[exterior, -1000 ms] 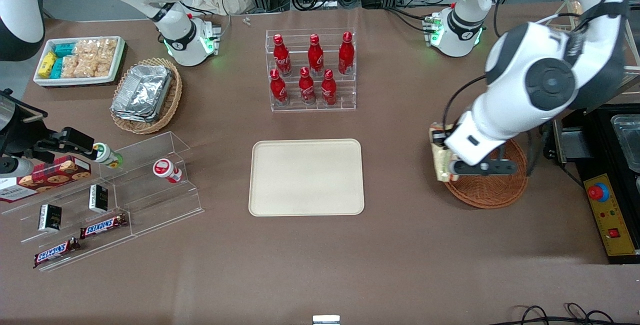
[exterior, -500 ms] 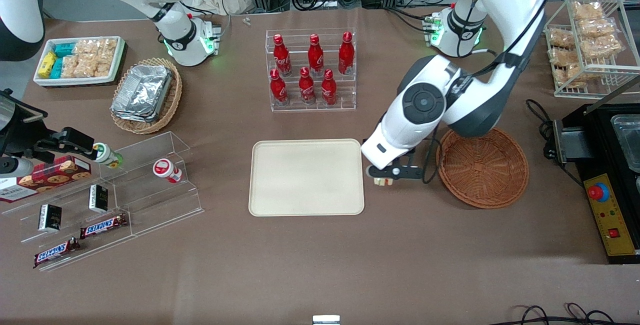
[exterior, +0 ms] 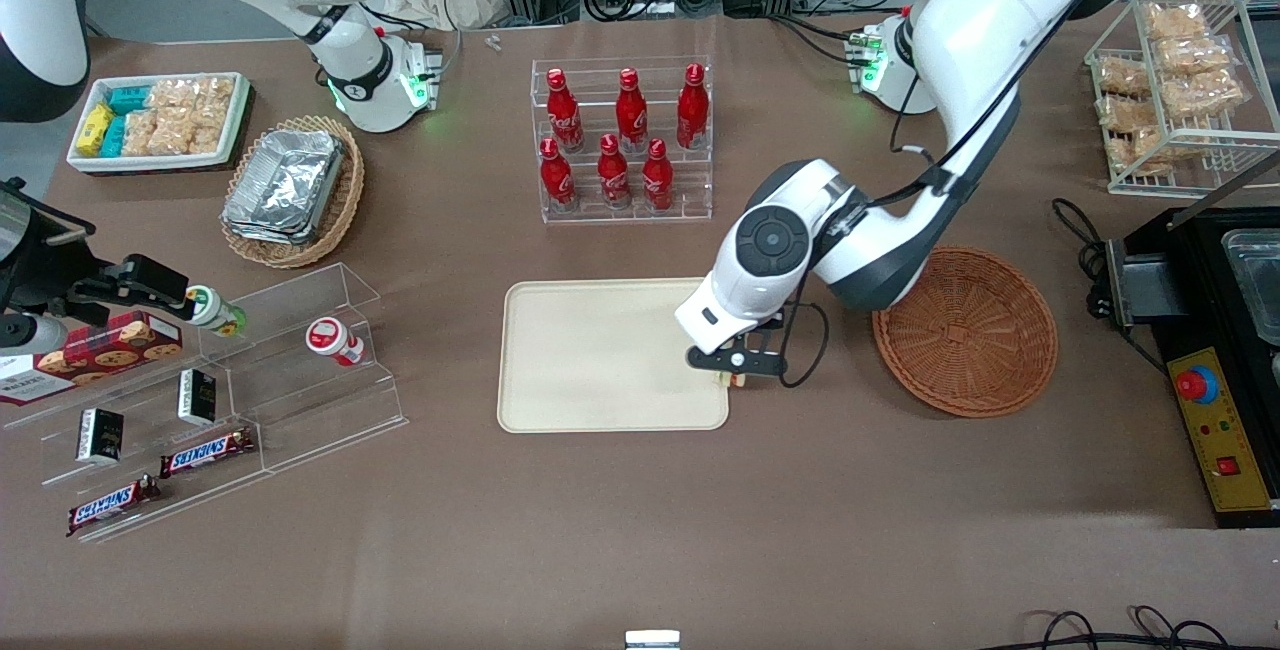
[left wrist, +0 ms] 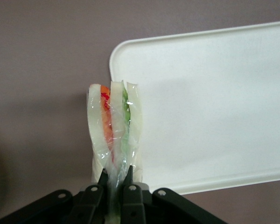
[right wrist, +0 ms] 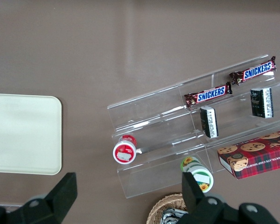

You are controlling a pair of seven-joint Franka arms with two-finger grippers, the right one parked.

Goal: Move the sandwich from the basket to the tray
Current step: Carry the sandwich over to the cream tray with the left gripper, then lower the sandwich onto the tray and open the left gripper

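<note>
Triangular white-bread sandwich (left wrist: 114, 128) with green, orange and red filling: pinched upright in closed pincer (left wrist: 115, 179), hanging over the rim of flat cream rectangular tray (exterior: 600, 355), well clear of round reddish-brown wicker basket (exterior: 965, 330). Released here, likely to topple onto the brown counter (exterior: 640, 530).

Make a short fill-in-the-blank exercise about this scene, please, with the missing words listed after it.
1. The gripper is shut on the ____.
2. The gripper hangs over the edge of the cream ____, on the side toward the basket.
3. The basket now holds ____.
4. The rack farther from the front camera than the tray holds six red ____.

Missing words: sandwich; tray; nothing; bottles
</note>
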